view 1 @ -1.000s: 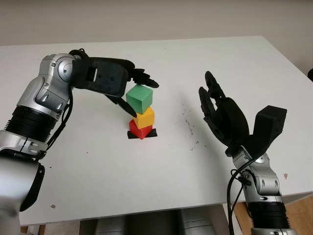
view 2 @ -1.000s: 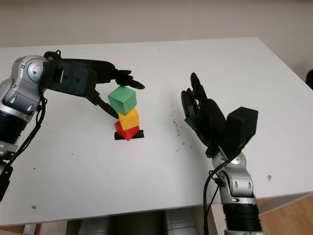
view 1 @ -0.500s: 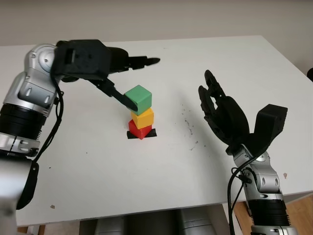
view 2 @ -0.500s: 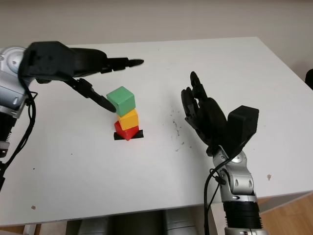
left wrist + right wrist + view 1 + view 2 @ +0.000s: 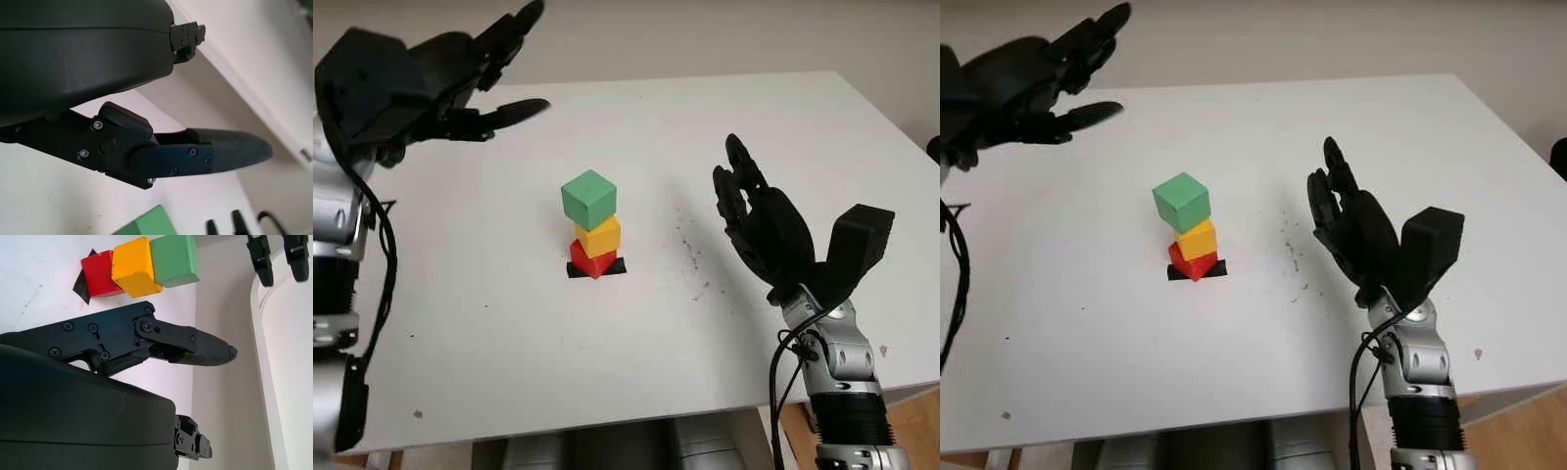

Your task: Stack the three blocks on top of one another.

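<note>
My left hand (image 5: 146,147) is open, its black shell curving over the white table (image 5: 44,210), one finger (image 5: 215,155) stretched out. Past that finger I see a corner of the green block (image 5: 149,226), and beside it the dark fingertips of my right hand (image 5: 237,226).

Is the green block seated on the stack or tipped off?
Seated: green block rests on yellow block, slightly twisted, over red block; nothing touches it.
</note>
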Available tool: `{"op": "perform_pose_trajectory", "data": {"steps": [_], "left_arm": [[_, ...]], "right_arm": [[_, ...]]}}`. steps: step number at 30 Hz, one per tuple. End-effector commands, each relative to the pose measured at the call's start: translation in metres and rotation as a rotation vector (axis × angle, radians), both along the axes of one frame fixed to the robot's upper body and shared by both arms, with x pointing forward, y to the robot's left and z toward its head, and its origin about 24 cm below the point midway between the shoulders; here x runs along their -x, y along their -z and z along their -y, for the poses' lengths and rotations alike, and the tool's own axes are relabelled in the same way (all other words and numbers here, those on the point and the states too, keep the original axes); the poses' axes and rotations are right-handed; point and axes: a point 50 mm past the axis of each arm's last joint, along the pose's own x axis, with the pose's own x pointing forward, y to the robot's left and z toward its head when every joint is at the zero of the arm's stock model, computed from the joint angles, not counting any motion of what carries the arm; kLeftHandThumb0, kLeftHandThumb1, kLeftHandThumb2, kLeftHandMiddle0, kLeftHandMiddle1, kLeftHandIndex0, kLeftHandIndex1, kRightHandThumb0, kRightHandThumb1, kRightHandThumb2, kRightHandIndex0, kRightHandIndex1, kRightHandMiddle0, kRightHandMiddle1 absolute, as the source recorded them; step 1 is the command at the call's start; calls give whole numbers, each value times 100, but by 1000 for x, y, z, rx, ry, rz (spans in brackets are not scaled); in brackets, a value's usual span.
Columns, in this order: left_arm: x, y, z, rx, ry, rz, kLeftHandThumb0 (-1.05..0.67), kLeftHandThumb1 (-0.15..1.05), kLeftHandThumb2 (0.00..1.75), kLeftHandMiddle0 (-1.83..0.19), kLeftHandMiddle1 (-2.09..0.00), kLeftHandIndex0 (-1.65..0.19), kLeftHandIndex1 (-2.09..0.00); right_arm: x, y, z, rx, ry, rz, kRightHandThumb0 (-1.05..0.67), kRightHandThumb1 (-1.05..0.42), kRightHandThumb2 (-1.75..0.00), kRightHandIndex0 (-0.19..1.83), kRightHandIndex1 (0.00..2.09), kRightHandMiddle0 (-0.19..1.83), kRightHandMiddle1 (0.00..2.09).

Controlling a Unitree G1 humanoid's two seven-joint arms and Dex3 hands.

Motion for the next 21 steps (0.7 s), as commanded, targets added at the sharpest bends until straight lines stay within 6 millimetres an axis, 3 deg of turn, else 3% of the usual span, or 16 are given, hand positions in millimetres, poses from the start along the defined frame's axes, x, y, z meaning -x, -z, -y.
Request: {"op": "perform_pose_trajectory", "data": {"steps": [1,14,21], "left_arm": [[6,3,3,119,6,39,-96,105,63,19,0,19,0],[31,70,6,458,-77,-25,-91,105,71,19,0,19,0],[41,96,5,523,-135,-46,-89,105,74,19,0,19,0]], "right_arm": [[-7,-11,-8,-22,-14,33,-78,-105,-69,-19,0,-19,0],[-20,-25,-24,-8,15,88,-80,-105,-76,-19,0,-19,0],[-20,-24,-24,-12,52,81,-79,-105,-77,-19,0,-19,0]]}}
